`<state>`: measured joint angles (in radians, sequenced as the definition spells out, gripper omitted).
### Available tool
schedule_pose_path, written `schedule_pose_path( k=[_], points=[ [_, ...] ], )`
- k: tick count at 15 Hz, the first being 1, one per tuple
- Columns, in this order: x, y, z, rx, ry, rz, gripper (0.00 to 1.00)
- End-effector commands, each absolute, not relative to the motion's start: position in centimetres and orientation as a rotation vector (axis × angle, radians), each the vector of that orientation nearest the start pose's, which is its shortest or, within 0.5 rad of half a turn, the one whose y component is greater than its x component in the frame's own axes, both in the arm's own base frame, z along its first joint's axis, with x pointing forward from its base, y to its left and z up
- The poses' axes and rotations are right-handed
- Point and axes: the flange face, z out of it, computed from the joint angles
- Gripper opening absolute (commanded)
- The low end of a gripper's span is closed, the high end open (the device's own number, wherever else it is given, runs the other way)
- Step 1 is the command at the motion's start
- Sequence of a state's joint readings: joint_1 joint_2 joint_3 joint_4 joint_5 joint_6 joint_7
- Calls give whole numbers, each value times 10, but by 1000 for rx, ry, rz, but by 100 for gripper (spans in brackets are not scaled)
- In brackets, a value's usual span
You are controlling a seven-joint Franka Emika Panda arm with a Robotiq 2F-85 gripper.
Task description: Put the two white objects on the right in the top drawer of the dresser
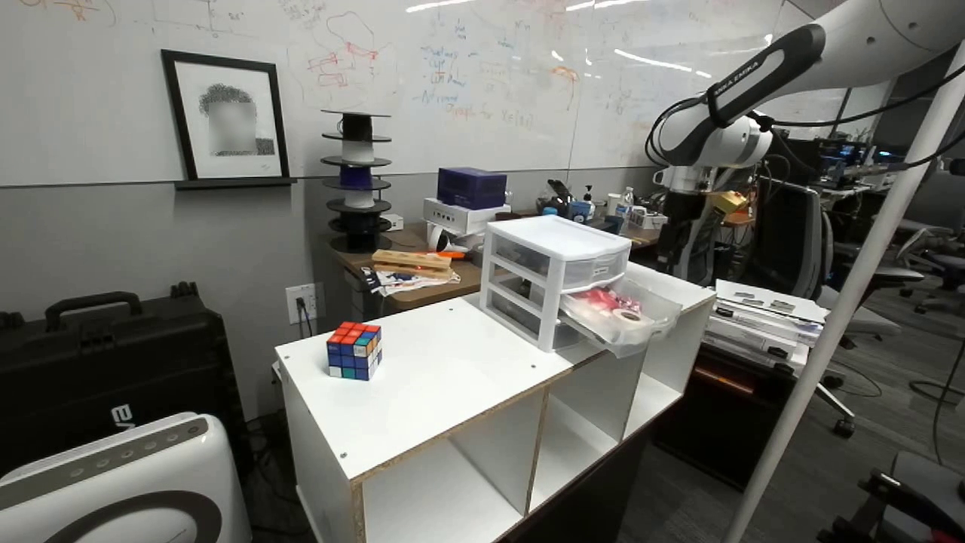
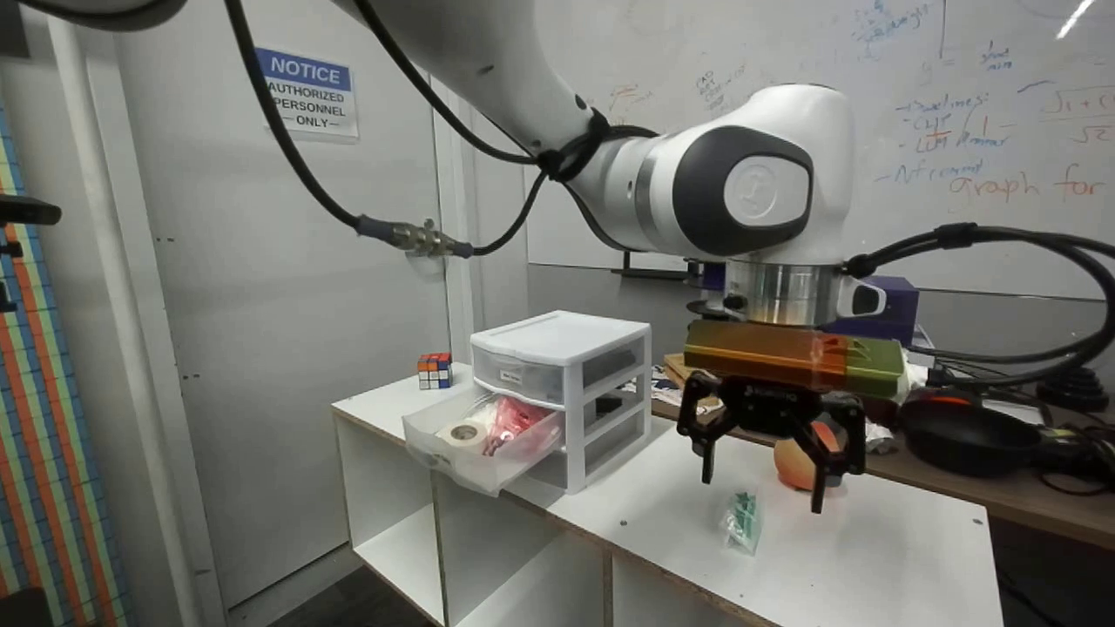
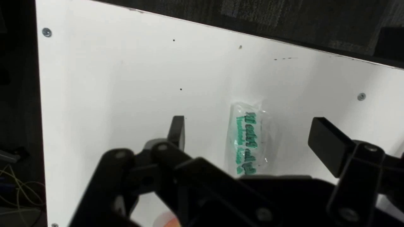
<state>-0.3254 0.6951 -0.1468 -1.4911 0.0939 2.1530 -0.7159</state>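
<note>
Hanging over the shelf, my gripper points downward with its jaws spread wide, the fingertips apart from the shelf top. Below me lies the packet, clear with green lettering, resting on the shelf. In the wrist view it shows between my fingertips, one at nine o'clock from it and one at three, while my black body cuts in at six. From the packet, a rounded orange thing sits between one and two o'clock in an exterior view, partly hidden by one of my fingers.

There too, the dresser stands on the shelf, near ten o'clock from me. Its top drawer is closed. The middle drawer is pulled out toward eight o'clock, with a tape roll and a pink bundle inside, the bundle between two and three o'clock from the roll.

In both exterior views the cube rests on the shelf, with the dresser between it and me. In an exterior view it lies between eight and nine o'clock from the dresser, and a stack of spools stands on the desk at ten o'clock.
</note>
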Motion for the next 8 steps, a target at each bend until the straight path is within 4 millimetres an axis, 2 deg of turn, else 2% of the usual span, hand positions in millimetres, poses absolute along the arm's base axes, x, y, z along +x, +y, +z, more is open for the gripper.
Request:
schedule_pose_path(
  k=[1,7,8],
  points=[
    [665,-308,247,-3136,-357,-31,100],
    [687,-282,215,-3110,-414,-64,100],
    [688,-278,211,-3104,-420,-53,94]
  ],
)
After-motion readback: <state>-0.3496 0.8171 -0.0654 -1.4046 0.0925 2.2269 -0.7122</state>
